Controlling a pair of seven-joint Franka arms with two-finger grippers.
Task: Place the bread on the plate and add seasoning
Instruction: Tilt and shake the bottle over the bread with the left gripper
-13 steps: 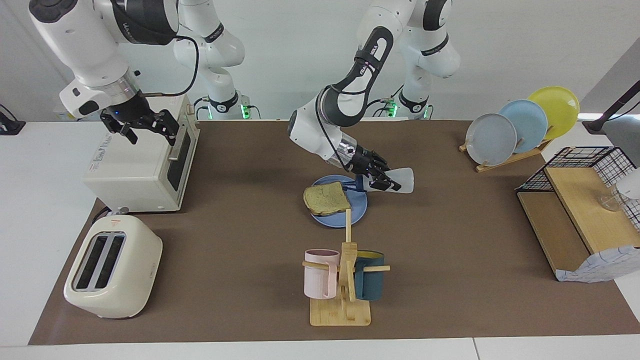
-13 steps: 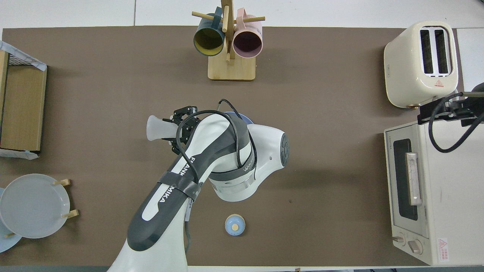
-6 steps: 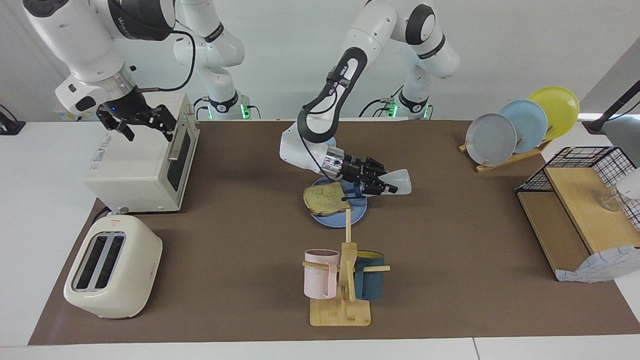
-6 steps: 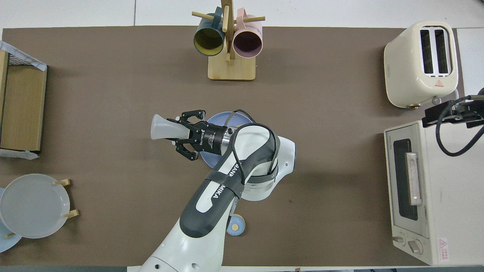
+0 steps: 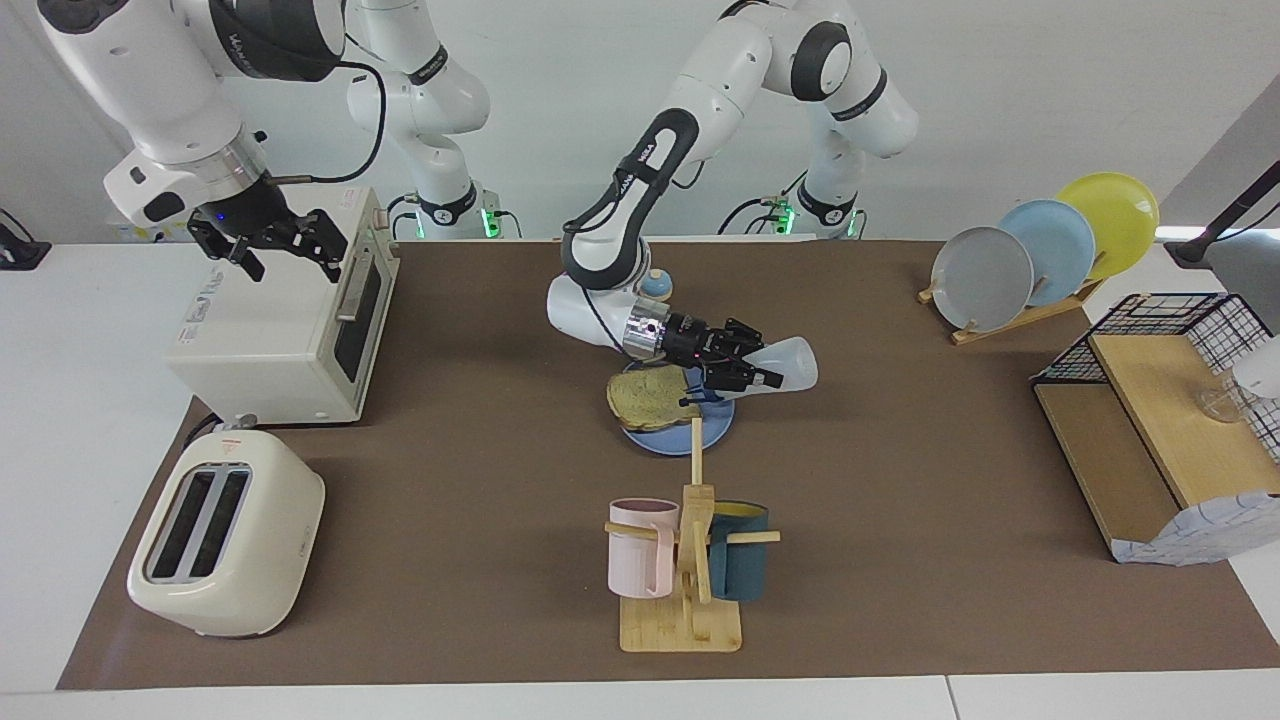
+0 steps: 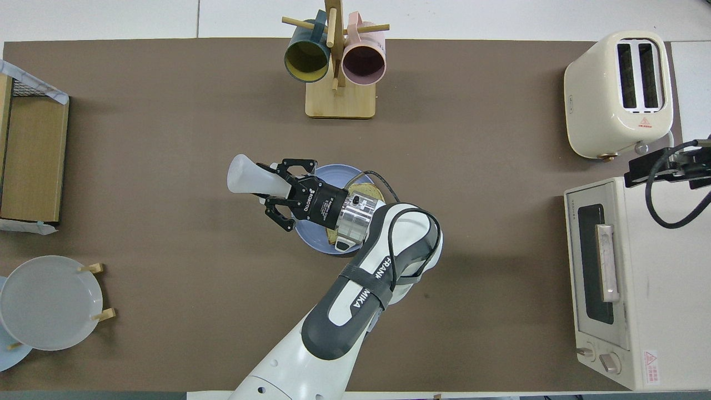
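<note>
The bread (image 5: pixel 650 398) lies on the medium-blue plate (image 5: pixel 715 432) in the middle of the table, overhanging its rim toward the right arm's end. My left gripper (image 5: pixel 745 372) is shut on the seasoning bottle (image 5: pixel 790 362), held nearly on its side over the plate's edge, cap end toward the bread. In the overhead view the bottle (image 6: pixel 244 176) sticks out of the left gripper (image 6: pixel 272 186), and the arm hides much of the plate (image 6: pixel 333 169) and bread (image 6: pixel 369 191). My right gripper (image 5: pixel 288 262) waits open above the toaster oven (image 5: pixel 280 320).
A cream toaster (image 5: pixel 225 535) stands farther out than the oven. A mug rack (image 5: pixel 690 560) with two mugs stands farther out than the plate. A small blue dome (image 5: pixel 655 283) sits nearer the robots. A plate rack (image 5: pixel 1040 250) and wire shelf (image 5: pixel 1160 420) stand at the left arm's end.
My left arm has swung its elbow toward the right arm's end and lowered its wrist; the held bottle has shifted slightly toward the bread. The right gripper has barely moved.
</note>
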